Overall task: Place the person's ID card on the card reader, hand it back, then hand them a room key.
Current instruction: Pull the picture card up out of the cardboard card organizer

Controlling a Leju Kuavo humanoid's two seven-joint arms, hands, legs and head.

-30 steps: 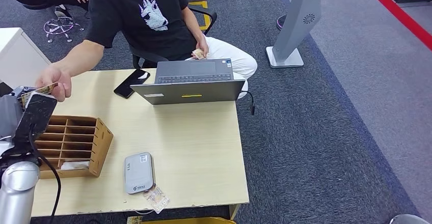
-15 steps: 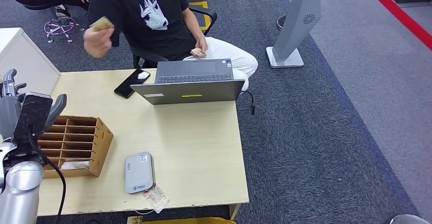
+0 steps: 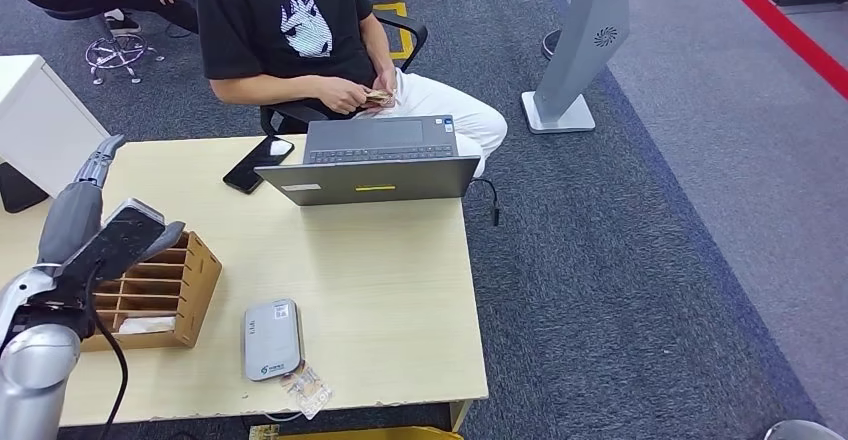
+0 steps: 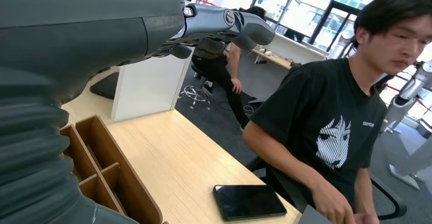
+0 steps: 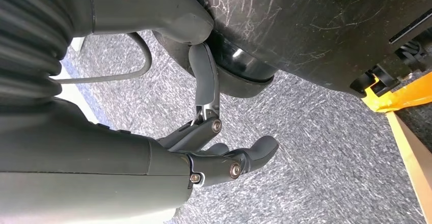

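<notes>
1. The grey carpet floor (image 3: pixel 640 260) fills the right and far side of the room, with a red stripe (image 3: pixel 775 20) running along its far right edge.
2. A pale wooden counter (image 3: pixel 380 290) sits left of centre and carries everything else.
3. A person in a black T-shirt (image 3: pixel 290 30) sits on a chair at the counter's far side, both hands low in front of them.
4. A grey stand (image 3: pixel 585 45) rises from the carpet, right of the person.
5. A white cabinet (image 3: pixel 35 110) stands at the counter's far left corner.
6. An open laptop (image 3: pixel 375 160) rests at the far edge of the counter, in front of the person.
7. A cardboard compartment box (image 3: pixel 150 295) lies on the near left of the counter.
8. The left hand (image 3: pixel 100 220) is raised above the far left side of that box; its fingers (image 4: pixel 229 23) are stretched out and apart, gripping nothing.
9. The right hand (image 5: pixel 214 158) hangs over the carpet, its fingers (image 5: pixel 254 152) loosely curled, nothing between them.
10. A grey card reader (image 3: pixel 272 338) lies flat on the near part of the counter, just right of the box.
11. A black phone (image 3: pixel 258 164) lies just left of the laptop.
12. A card (image 3: pixel 378 97) is held in the person's hands, far across the counter, well apart from the left hand's fingers. Which card it is cannot be told.
</notes>
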